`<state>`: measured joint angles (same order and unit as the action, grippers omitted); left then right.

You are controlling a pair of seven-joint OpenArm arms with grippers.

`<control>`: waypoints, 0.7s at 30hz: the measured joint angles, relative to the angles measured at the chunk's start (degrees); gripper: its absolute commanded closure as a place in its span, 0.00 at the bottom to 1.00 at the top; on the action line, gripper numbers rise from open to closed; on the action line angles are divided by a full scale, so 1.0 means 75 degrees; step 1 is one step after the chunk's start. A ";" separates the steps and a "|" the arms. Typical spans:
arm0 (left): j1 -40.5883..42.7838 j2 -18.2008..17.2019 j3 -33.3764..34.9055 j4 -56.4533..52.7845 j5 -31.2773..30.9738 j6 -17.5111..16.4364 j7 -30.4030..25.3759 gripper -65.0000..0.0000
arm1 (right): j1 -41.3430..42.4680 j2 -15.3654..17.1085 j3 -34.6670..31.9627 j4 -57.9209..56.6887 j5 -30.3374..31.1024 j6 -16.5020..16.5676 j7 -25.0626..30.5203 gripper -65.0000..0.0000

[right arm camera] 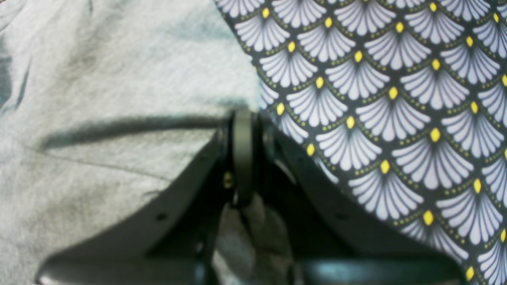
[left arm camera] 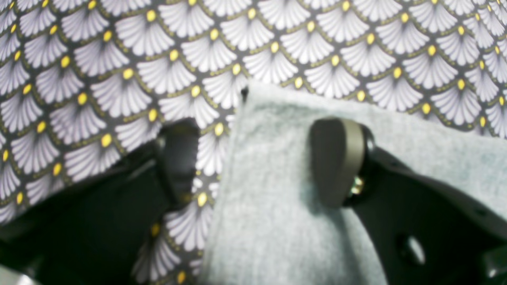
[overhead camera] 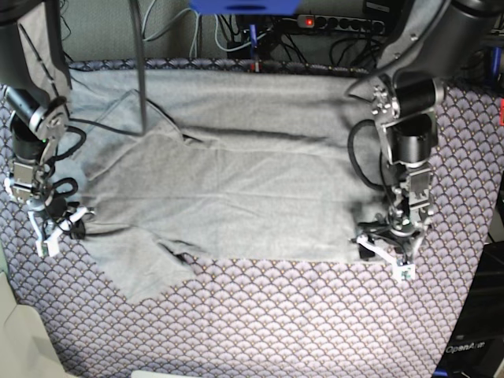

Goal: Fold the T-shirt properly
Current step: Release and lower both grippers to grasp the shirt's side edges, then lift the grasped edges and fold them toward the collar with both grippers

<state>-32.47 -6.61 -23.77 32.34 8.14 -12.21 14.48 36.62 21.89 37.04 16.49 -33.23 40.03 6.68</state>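
across the fan-patterned cloth (overhead camera: 260, 331) the t-shirt (overhead camera: 236, 197) is lying flat; our right gripper (right arm camera: 242, 118) is pinching its near-left edge, our left gripper (left arm camera: 257, 158) is gaping over its near-right corner, needing matched grips.

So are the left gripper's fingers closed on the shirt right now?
No, the left gripper's fingers stand apart over a corner of the T-shirt.

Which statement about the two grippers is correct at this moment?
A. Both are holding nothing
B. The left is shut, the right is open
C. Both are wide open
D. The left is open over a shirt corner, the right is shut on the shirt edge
D: the left gripper has its jaws apart, straddling a corner of the T-shirt, while the right gripper is pinched shut on the shirt's edge.
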 measured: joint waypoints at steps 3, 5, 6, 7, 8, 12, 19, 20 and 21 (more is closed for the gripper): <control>-0.0105 0.0000 0.0003 -0.0312 0.0006 -0.0003 -0.0210 0.36 | 0.0000 0.0000 0.0000 0.0000 0.0003 0.0000 0.0000 1.00; -0.0274 -0.0012 0.0003 -0.0629 0.0003 0.0003 -0.0286 0.47 | 0.0000 0.0003 0.0000 0.0000 0.0003 0.0000 0.0000 1.00; -0.0356 -0.0023 0.0003 -0.0778 0.0006 0.0000 -0.0312 0.55 | 0.0000 0.0003 0.0000 0.0000 0.0003 0.0000 0.0000 1.00; -0.0373 -0.0020 -0.0003 -0.0831 -0.0026 -0.0006 -0.0364 0.65 | 0.0000 0.0003 0.0000 0.0000 0.0003 0.0000 0.0000 1.00; -0.0367 -0.0009 -0.0003 -0.0889 -0.0020 -0.0003 -0.0527 0.75 | 0.0000 0.0003 0.0000 0.0000 0.0000 0.0000 -0.0003 1.00; -0.0329 -0.0020 -0.0017 -0.0901 -0.0061 0.0000 -0.0562 1.00 | -0.0003 0.0003 0.0000 0.0000 0.0000 0.0000 0.0000 1.00; -0.0254 0.0012 -0.0017 -0.0358 -0.0052 -0.0061 0.0227 1.00 | -0.0178 -0.0044 -0.0012 0.0568 -0.0114 0.0026 -0.0152 1.00; -0.0201 0.0020 -0.0020 -0.0137 -0.0052 -0.0061 0.0493 1.00 | -0.0309 -0.0061 0.0006 0.0813 -0.0114 0.0026 -0.0137 1.00; -0.0122 0.0044 -0.0023 0.0178 -0.0050 -0.0064 0.0775 1.00 | -0.0458 -0.0085 0.0023 0.1110 -0.0117 0.0029 -0.0181 1.00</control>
<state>-33.39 -6.28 -23.94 33.67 7.77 -12.69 20.29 33.19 21.26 37.21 24.82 -34.11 40.25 5.32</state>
